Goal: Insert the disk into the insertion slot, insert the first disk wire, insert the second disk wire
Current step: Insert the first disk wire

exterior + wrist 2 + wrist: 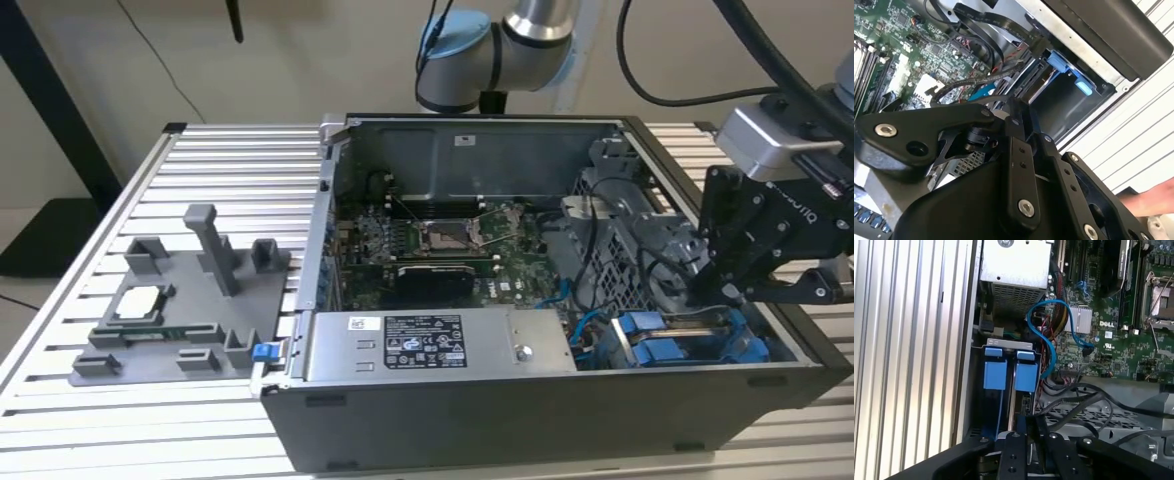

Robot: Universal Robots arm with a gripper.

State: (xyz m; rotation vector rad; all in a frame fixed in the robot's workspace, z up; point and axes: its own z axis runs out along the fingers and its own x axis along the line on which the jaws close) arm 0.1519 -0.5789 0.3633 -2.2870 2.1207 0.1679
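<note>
One gripper [705, 292] hung over the drive cage [627, 262] at the exterior view's right, near the disk [667, 352]; second wrist view: its fingers [1019, 160] lay close together; first wrist view: disk [1025, 376] seated in the insertion slot [1010, 344].

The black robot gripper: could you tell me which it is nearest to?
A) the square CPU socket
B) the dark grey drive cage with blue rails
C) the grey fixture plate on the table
B: the black robot gripper hangs at the dark grey drive cage with blue rails, at the exterior view's right.
</note>
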